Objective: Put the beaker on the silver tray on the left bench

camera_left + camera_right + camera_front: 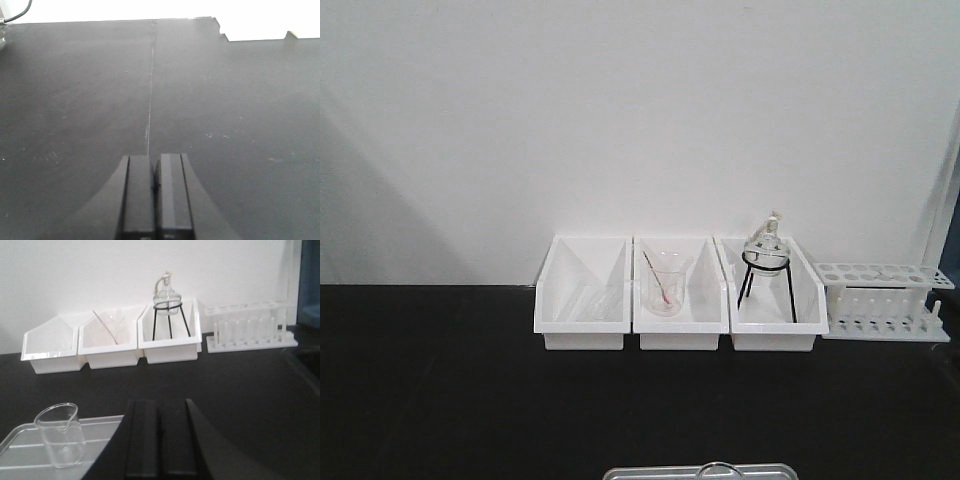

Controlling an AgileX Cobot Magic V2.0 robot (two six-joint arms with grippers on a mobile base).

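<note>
Glassware for the task, the beaker point(61, 435), stood upright on the silver tray point(20, 452) at the near edge of the black bench point(240, 390), apparently set down and released. Both the right tool point(159, 440) and the left tool point(156, 195) were closed and empty, apart from it.

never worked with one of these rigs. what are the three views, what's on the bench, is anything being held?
It is a two-armed robot. One camera looks forward from its body; one rides on each wrist, so the dark bars at the bottom are that arm's own pincer. The left pincer is shut over bare black bench top; the right pincer is also shut. Neither holds anything. The beaker stands empty in the silver tray. By the wall sit three white bins, one with a flask on a tripod, plus a test-tube rack.
</note>
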